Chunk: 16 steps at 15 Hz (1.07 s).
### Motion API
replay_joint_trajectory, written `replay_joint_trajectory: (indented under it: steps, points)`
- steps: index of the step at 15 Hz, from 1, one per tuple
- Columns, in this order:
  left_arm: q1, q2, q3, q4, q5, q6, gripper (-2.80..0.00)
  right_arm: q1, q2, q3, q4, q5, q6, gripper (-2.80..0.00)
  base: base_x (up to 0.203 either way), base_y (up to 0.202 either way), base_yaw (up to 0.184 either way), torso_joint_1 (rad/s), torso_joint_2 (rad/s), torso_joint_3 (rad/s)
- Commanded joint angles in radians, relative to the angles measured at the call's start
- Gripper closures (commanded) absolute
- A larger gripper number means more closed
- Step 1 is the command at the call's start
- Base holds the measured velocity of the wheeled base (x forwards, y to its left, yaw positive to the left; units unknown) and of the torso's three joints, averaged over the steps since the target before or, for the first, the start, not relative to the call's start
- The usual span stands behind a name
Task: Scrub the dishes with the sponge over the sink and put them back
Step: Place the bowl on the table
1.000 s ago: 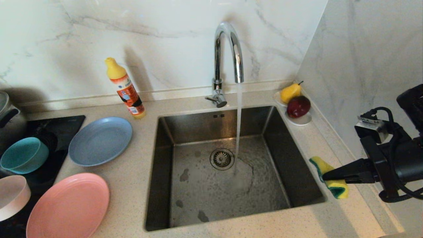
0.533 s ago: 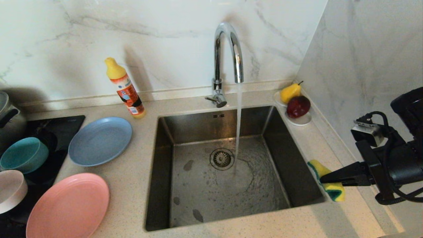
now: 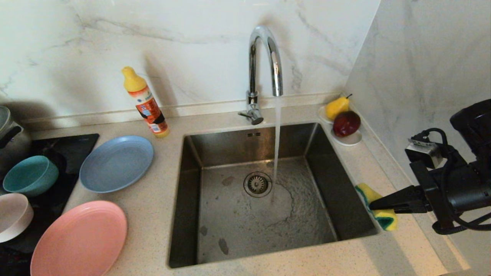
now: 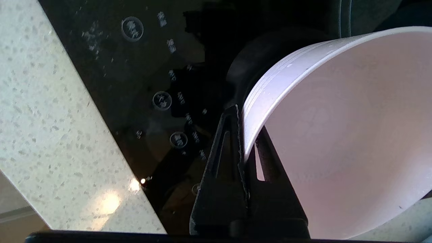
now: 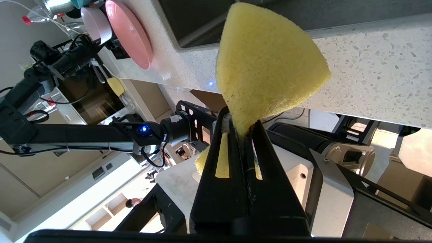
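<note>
Right gripper (image 3: 374,204): clamped tight on the sponge (image 3: 378,212), beside the sink (image 3: 345,199) rim, above the counter (image 3: 153,214).
Left gripper (image 4: 243,141): pinched on the rim of the pale dish (image 4: 337,135), one finger inside, one outside.
Tap (image 3: 264,65): running.

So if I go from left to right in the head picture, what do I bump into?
Pale pink dish → salmon plate → blue plate → detergent bottle → sink → tap → apple → sponge → right gripper.
</note>
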Motion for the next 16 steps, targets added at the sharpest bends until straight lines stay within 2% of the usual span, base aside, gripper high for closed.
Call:
replay_joint_trajectory:
  steps: [1, 2, 5, 9, 10, 12, 14, 15, 16]
  points:
    - [0.000, 0.013, -0.018, 0.003, -0.005, -0.005, -2.80, 0.000, 0.001, 0.001, 0.004, 0.004, 0.003, 0.00, 0.000, 0.000, 0.000, 0.000, 0.00, 0.000]
    - [0.000, 0.005, -0.019, 0.004, -0.011, -0.005, -2.80, 0.000, -0.001, 0.001, 0.004, 0.004, 0.003, 0.00, 0.000, 0.000, 0.000, 0.000, 0.00, 0.000]
    - [0.001, -0.039, -0.030, 0.023, -0.084, -0.009, -2.80, 0.000, -0.004, 0.001, 0.004, 0.004, 0.003, 0.00, 0.000, 0.000, 0.000, 0.000, 0.00, 0.000]
    - [0.002, -0.113, -0.029, 0.063, -0.098, -0.002, -2.80, 0.000, -0.008, 0.008, 0.004, 0.004, 0.003, 0.00, 0.000, 0.000, 0.000, 0.000, 0.00, 0.000]
    - [0.002, -0.157, -0.029, 0.084, -0.124, 0.007, 0.00, 0.000, -0.007, 0.008, 0.004, 0.003, 0.003, 0.00, 0.000, 0.000, 0.000, 0.000, 0.00, 0.000]
    - [0.002, -0.246, -0.041, 0.134, -0.181, 0.027, 0.00, 0.000, -0.013, 0.008, 0.004, 0.004, 0.004, 0.00, 0.000, 0.000, 0.000, 0.000, 0.00, 0.000]
    - [0.001, -0.343, -0.056, 0.181, -0.202, 0.068, 0.00, 0.000, -0.019, 0.001, 0.006, 0.005, 0.007, 0.00, 0.000, 0.000, 0.000, 0.000, 0.00, 0.000]
    - [-0.001, -0.391, -0.058, 0.210, -0.213, 0.118, 0.00, 0.000, -0.024, 0.001, 0.007, 0.004, 0.007, 0.00, 0.000, 0.000, 0.000, 0.000, 0.00, 0.000]
    - [-0.009, -0.435, -0.060, 0.247, -0.229, 0.197, 0.00, 0.000, -0.027, 0.004, 0.007, 0.004, 0.007, 0.00, 0.000, 0.000, 0.000, 0.000, 0.00, 0.000]
